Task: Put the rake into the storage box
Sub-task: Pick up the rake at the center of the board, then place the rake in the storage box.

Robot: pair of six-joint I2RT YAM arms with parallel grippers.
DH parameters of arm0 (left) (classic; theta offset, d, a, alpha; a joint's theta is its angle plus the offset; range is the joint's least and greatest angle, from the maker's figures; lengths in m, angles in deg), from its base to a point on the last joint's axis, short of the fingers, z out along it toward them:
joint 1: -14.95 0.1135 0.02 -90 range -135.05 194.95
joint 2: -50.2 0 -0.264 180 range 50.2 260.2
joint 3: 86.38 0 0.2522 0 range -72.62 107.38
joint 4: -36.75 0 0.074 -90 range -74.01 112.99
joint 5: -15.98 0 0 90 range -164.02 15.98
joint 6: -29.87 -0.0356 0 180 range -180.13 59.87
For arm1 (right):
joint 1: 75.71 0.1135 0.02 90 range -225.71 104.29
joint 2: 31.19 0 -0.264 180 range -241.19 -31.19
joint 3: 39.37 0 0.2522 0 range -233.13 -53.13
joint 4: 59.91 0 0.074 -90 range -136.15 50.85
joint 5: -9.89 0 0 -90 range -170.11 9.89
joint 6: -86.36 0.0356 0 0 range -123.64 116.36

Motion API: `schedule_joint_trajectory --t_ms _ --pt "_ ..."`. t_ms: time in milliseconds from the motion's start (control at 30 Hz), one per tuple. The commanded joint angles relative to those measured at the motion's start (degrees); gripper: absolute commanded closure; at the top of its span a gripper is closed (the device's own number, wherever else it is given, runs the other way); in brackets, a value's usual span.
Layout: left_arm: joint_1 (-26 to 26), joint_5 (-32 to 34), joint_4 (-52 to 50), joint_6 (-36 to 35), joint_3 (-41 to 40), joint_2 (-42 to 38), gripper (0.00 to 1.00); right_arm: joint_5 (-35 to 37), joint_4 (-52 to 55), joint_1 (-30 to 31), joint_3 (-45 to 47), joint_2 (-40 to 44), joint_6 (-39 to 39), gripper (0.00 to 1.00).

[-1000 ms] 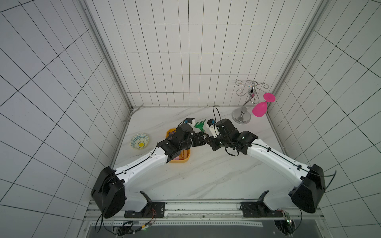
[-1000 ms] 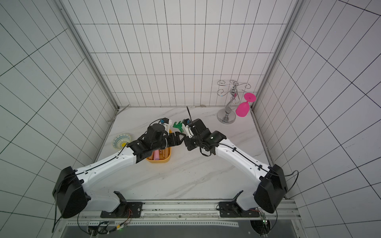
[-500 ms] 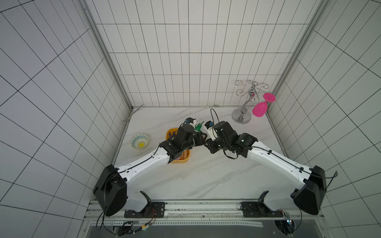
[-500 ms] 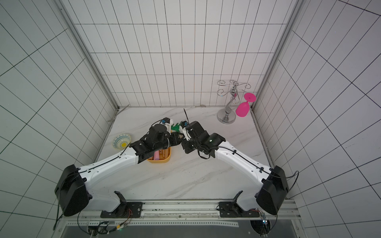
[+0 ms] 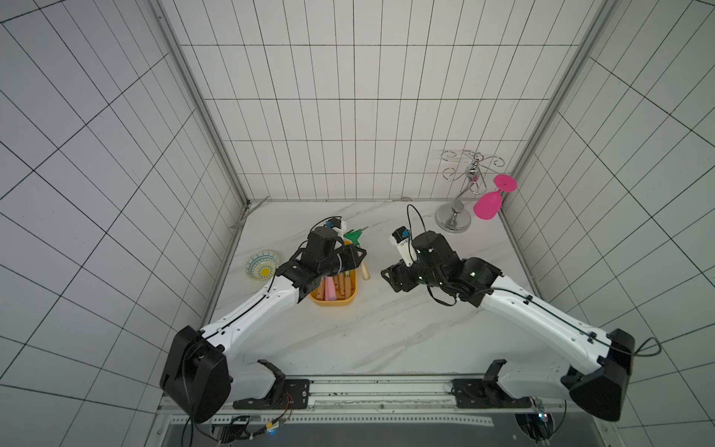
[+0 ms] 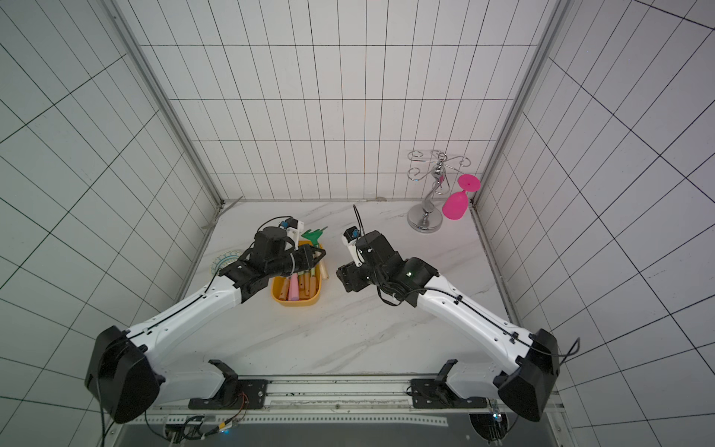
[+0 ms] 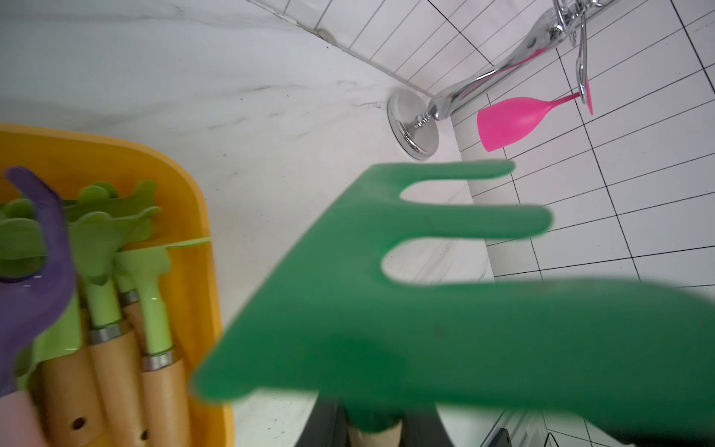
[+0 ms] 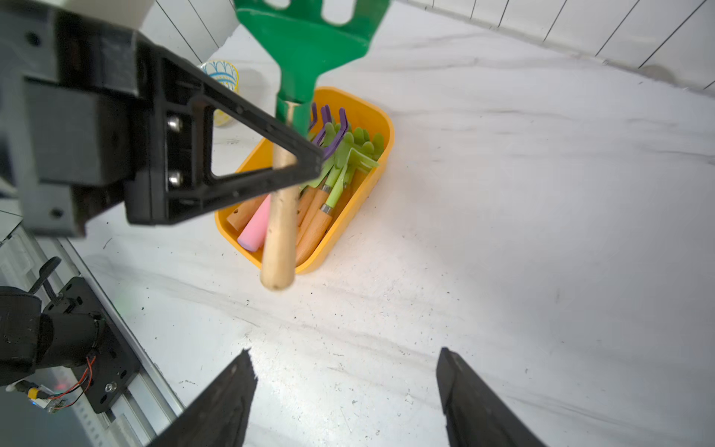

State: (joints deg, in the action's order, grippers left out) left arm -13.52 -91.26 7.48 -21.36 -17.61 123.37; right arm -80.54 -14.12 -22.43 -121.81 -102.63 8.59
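My left gripper (image 8: 307, 164) pinches the green rake (image 8: 305, 42) by its wooden handle near the rounded yellow-orange storage box (image 8: 377, 116); right gripper (image 8: 344, 358) spread.

Box (image 5: 332, 304) left of centre, tools (image 5: 341, 284) inside. Rake (image 5: 355, 237) above box's right rim. Plate (image 5: 262, 265) left of box. Stand (image 5: 452, 223) far right corner, glass (image 5: 486, 207) hanging.

Handover noted: left gripper (image 5: 360, 255) now clamps the rake (image 8: 281, 224) handle. Right gripper (image 8: 344, 360) releases, jaws wide. Rake shifts toward the counter's (image 5: 387, 329) left edge.
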Motion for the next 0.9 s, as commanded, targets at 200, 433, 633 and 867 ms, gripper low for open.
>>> schedule_joint_trajectory --t_ms 200,433,633,867 --pt "11.72 -13.95 -8.68 -14.17 -0.04 3.37 0.98 4.68 -0.13 -0.11 5.27 2.44 -0.94 0.21" --pt "12.85 -15.46 -6.01 -15.80 1.25 15.62 0.99 6.90 -0.13 -0.29 7.18 1.83 -1.59 0.21" --pt "13.75 -15.44 -3.06 -16.39 1.06 19.77 0.98 7.37 -0.08 -0.93 8.71 1.75 -2.10 0.20" --pt "13.86 -15.61 -1.73 -16.08 0.78 23.60 0.89 6.36 -0.29 -2.16 8.68 -0.42 -2.98 0.20"
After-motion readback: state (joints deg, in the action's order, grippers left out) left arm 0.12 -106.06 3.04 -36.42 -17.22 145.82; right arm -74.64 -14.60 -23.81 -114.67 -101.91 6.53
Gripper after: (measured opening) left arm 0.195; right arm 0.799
